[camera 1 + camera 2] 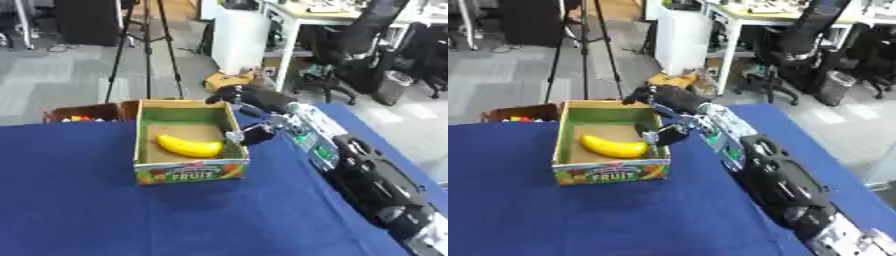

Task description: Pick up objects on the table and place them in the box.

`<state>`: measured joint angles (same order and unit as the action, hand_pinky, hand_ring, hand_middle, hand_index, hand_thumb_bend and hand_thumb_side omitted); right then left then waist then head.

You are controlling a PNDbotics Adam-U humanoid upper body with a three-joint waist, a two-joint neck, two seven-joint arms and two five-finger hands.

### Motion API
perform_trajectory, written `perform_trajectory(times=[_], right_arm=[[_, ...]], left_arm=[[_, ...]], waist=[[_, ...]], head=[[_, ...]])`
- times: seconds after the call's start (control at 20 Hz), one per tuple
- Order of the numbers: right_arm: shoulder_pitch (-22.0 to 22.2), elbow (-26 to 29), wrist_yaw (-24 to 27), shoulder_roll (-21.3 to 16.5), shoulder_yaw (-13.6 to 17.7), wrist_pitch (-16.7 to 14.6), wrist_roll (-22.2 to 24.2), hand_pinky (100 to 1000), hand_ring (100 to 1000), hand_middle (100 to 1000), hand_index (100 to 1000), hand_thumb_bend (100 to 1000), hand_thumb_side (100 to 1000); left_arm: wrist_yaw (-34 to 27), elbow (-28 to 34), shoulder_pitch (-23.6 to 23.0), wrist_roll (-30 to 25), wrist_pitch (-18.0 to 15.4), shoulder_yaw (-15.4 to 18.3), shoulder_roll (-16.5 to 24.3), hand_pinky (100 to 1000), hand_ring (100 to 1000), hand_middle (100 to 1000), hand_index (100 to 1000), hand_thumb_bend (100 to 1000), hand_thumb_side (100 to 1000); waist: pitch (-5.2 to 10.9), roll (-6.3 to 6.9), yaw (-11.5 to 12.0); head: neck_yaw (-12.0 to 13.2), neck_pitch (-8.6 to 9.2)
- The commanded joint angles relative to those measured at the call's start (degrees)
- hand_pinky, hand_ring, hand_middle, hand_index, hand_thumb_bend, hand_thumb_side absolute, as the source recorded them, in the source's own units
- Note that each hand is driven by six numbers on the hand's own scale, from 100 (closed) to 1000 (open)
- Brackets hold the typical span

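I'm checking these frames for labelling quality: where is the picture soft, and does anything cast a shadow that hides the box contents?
Left eye view: soft all over, the right arm's near end at the lower right most smeared; the banana stays readable. Right eye view: the right hand hangs over the box's far right corner and darkens that inner wall, with a faint shadow on the blue cloth in front.
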<state>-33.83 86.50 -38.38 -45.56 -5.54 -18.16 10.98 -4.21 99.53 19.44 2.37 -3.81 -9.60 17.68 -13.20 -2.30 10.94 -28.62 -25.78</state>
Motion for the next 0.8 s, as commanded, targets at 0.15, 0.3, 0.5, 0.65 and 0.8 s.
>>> perform_trajectory(times=[0.15, 0.3, 0.5, 0.65, 0.8], right_arm=[[2.44, 8.77, 3.88, 3.98, 1.04, -0.96, 0.13, 657, 876, 771, 874, 100, 241], [5.68, 13.29, 5.11, 7.50, 0.76, -0.39, 2.39, 643, 884, 768, 862, 100, 264], [9.76, 19.17, 5.80, 10.90, 0.55, 1.88, 5.73, 630, 893, 765, 853, 100, 284], [12.18, 22.70, 6.38, 12.71, 0.57, 3.78, 7.85, 618, 898, 759, 842, 100, 318], [13.86, 24.66, 7.33, 13.81, 0.85, 5.08, 8.72, 613, 901, 757, 838, 100, 330]], left_arm=[[0.44, 0.35, -0.17, 1.41, -0.32, 1.58, 0.71, 443, 557, 761, 702, 618, 823], [0.48, 0.25, -0.44, 1.62, -0.37, 1.70, 0.73, 443, 557, 762, 701, 617, 824], [0.49, 0.04, -0.86, 1.71, -0.37, 1.74, 0.69, 442, 556, 762, 700, 617, 824], [0.51, 0.02, -0.96, 1.85, -0.40, 1.84, 0.60, 442, 556, 762, 700, 616, 823], [0.54, 0.01, -0.97, 1.77, -0.42, 1.75, 0.55, 442, 556, 762, 700, 616, 823]], waist=[[1.01, 0.97, -4.09], [0.94, 1.51, -6.48], [0.84, 2.10, -8.04], [0.77, 2.22, -8.42], [0.77, 2.28, -8.67]], head=[[4.15, -1.47], [5.26, -2.08], [6.38, -2.78], [7.02, -3.35], [7.48, -3.77]])
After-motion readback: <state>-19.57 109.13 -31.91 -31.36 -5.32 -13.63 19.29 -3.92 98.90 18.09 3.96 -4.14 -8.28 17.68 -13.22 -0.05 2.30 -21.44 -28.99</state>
